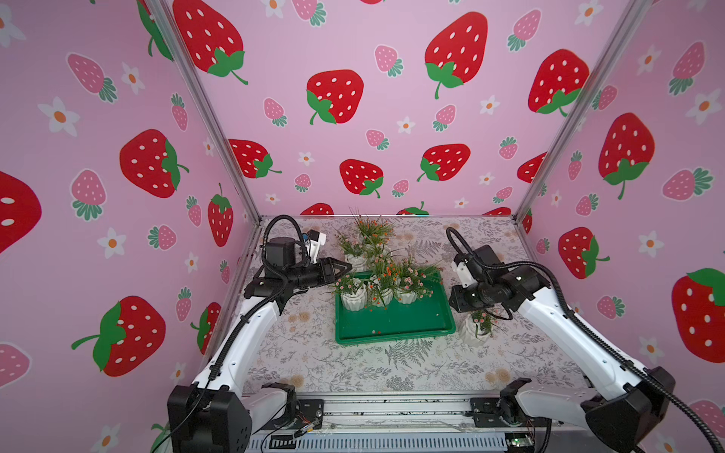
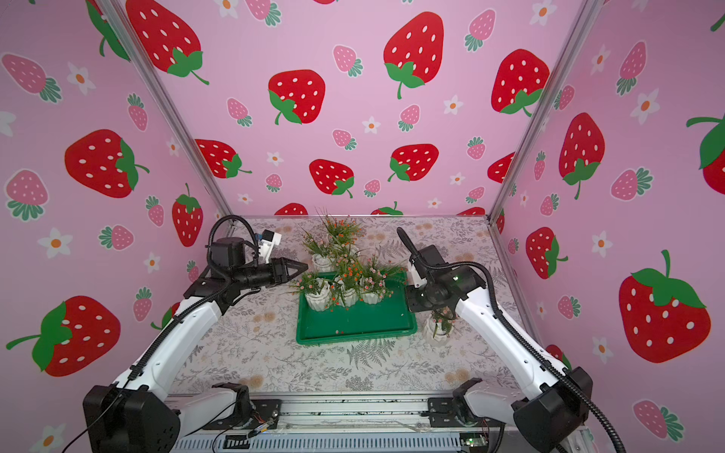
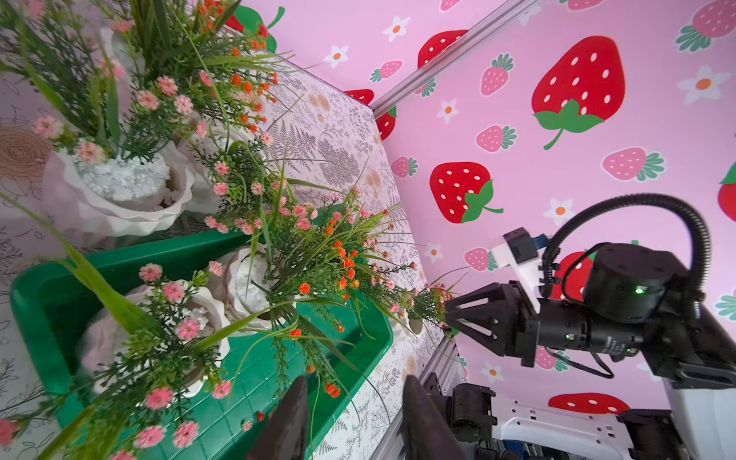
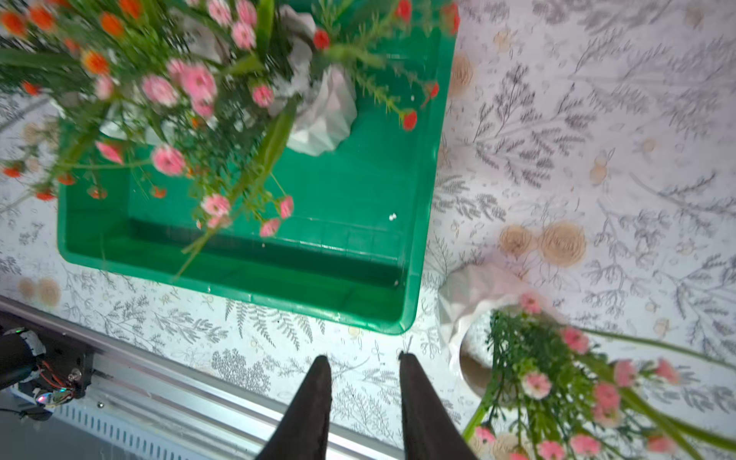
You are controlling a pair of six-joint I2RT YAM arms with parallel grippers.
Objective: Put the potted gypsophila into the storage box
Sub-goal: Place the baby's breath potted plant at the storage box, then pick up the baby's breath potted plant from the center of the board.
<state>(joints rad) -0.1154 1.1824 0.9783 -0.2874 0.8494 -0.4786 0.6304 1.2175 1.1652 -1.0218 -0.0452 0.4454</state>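
Right claw point(image 4: 364, 358) part-open, empty, near the pot point(image 4: 466, 294) off the tray point(image 4: 255, 278)'s near-right corner. Best to grip the pot wall, not stems, and lift above the rim.

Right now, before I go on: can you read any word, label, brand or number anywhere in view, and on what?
No readable text in any view.
Tiny white marks on the black barrel at the right arm's wrist: too small to read.
Storage box, white pots, walls, table cover: plain or patterned only, no words.
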